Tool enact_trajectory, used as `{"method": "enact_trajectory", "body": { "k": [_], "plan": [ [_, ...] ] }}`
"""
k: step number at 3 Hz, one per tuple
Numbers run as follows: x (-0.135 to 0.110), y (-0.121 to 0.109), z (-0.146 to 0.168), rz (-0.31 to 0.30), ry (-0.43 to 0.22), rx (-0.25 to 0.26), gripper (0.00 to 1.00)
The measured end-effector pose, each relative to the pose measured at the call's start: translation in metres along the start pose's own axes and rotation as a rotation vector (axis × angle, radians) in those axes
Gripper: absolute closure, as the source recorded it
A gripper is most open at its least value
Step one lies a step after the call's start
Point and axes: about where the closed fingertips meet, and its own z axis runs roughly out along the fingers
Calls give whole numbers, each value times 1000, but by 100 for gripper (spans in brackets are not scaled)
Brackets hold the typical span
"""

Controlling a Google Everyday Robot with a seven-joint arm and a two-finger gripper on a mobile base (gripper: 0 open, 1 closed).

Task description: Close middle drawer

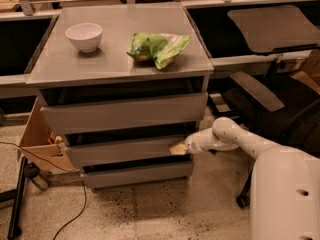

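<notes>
The middle drawer (120,150) is the grey, handleless second drawer of the cabinet, and its front stands about level with the drawers above and below. My gripper (178,148) is at the right end of its front, just off it, at the end of my white arm (235,136), which reaches in from the right. The top drawer (125,112) sits above with a taller front. The lowest drawer (137,174) is below.
A white bowl (84,36) and a green chip bag (157,47) lie on the cabinet top (75,66). A cardboard box (40,139) stands at the cabinet's left. A black office chair (270,104) is at the right. A cable (75,211) runs over the speckled floor.
</notes>
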Motion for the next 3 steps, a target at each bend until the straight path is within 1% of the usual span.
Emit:
{"method": "enact_trajectory", "body": {
  "k": [1,2,3],
  "plan": [
    [7,10,-5,-10,15,-10,100],
    [28,30,-9,-40,20,-50,100],
    [31,31,-10,-38,21,-50,100]
  ]
}}
